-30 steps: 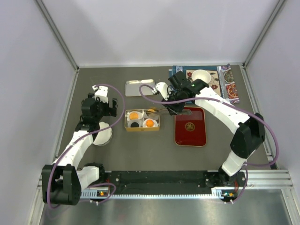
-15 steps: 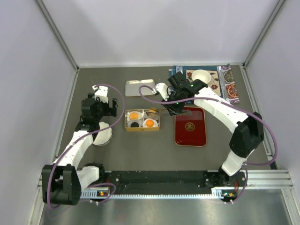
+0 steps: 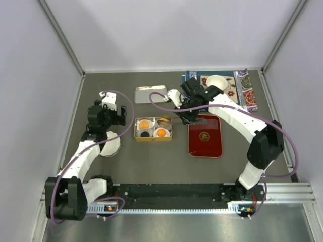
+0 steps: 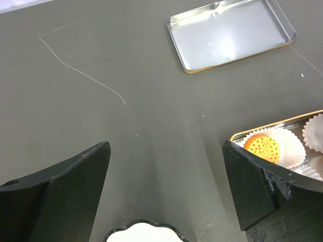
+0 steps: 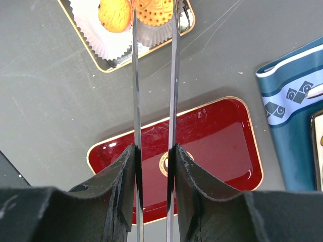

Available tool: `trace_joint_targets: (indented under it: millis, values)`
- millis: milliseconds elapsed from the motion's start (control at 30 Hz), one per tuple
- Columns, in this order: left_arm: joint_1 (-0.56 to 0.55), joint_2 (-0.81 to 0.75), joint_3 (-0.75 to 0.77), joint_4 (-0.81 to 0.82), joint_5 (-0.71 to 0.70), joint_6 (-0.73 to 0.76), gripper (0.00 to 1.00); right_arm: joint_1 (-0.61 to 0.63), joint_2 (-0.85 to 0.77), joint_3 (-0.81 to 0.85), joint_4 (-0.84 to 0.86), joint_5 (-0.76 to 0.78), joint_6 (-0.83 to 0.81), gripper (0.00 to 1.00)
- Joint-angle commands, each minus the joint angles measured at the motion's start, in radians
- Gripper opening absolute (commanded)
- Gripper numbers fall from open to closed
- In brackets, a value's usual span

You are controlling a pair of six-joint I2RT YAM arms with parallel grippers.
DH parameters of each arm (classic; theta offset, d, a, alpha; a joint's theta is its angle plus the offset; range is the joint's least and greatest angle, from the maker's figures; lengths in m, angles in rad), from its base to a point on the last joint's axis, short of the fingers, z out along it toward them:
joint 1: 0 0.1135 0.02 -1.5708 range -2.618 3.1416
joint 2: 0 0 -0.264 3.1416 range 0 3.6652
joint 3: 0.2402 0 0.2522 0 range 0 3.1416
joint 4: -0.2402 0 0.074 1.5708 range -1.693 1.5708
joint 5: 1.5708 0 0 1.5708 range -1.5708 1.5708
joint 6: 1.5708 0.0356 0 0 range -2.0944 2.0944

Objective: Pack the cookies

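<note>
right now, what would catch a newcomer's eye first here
The right gripper is clamped on long metal tweezers that reach over the gold tin, an orange cookie between their tips. Right of the tin lies a glossy red tray with a gold emblem. The left gripper hangs open above the table, left of the tin.

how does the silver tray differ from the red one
The silver tray is bare metal; the red tray is glossy, with a gold rim and centre emblem. From above, the silver tray's long side runs left-right and the red tray's near-far. The red tray looks bigger. Both are shallow rectangles with rounded corners.
</note>
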Motion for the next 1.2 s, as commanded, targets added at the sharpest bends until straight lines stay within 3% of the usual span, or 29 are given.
trace_joint_targets:
  millis: [0,300,600,1167]
  values:
    - [0.005,-0.011,0.018,0.039,0.009,-0.009,0.99,0.016,-0.001,0.029,0.032,0.007,-0.004,0.3]
    - [0.005,-0.011,0.018,0.039,0.011,-0.011,0.99,0.016,-0.004,0.031,0.032,0.01,-0.002,0.41]
    - [0.003,-0.016,0.02,0.037,0.011,-0.011,0.99,0.018,-0.013,0.038,0.03,0.014,0.001,0.45]
    - [0.005,-0.019,0.024,0.033,0.008,-0.006,0.99,0.016,-0.104,0.097,0.021,-0.024,0.025,0.39]
